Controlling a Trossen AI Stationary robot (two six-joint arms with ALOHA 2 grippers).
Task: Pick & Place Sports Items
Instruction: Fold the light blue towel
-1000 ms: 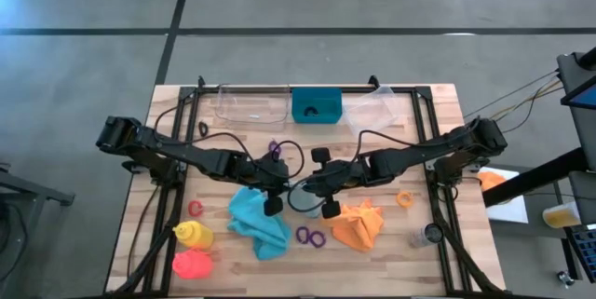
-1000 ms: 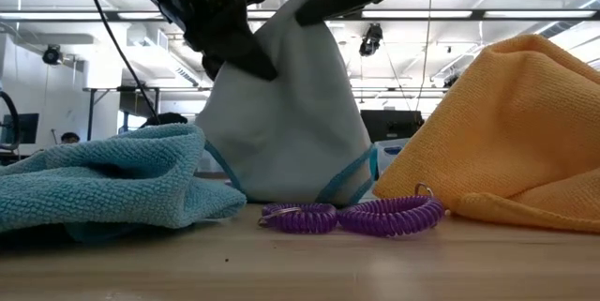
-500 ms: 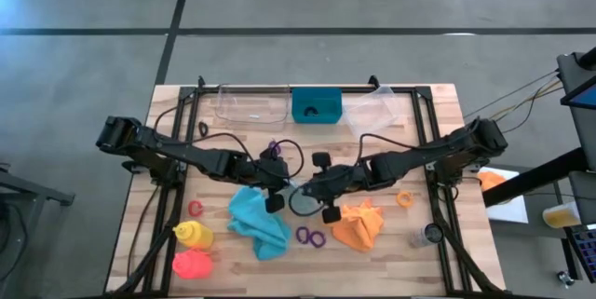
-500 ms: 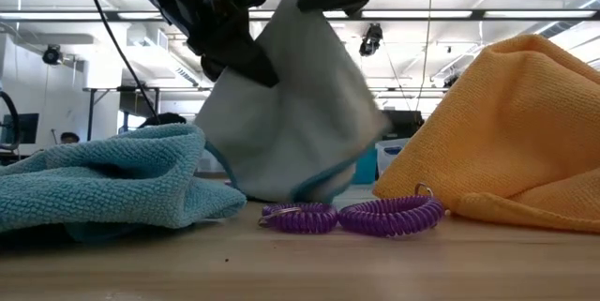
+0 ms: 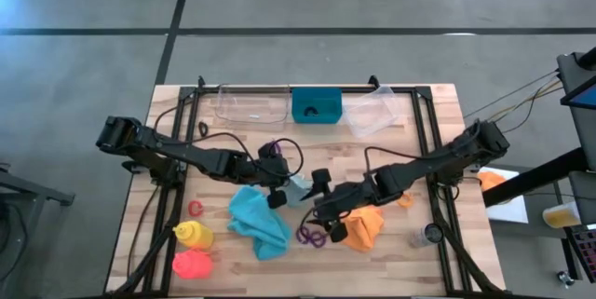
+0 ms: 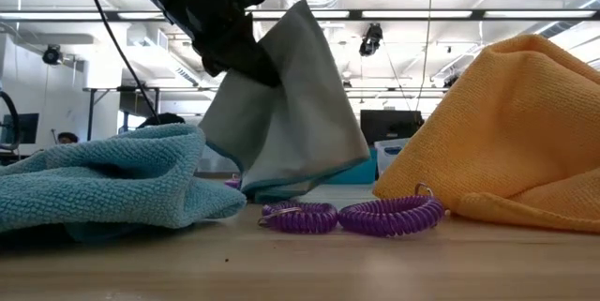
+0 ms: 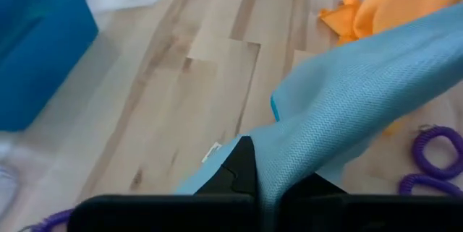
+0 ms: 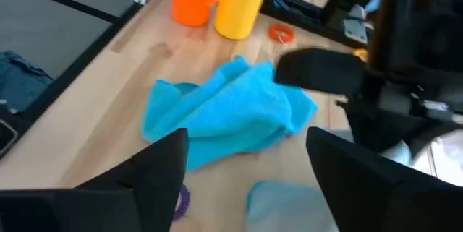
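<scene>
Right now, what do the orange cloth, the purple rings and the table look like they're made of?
Orange cloth: probably microfibre or terry; matte, nubby pile, soft folds.
Purple rings: likely plastic; coiled like a spring cord with a slight sheen, and a small metal loop on one.
Table: wood; pale planks with visible grain and seams, smooth finish.

Teal cloth [image 5: 259, 222]; orange cloth [image 5: 363, 228]; purple rings [image 6: 352, 216].

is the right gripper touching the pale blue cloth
Apart: right wrist view shows the right gripper open; the pale blue cloth hangs from the left gripper.
</scene>
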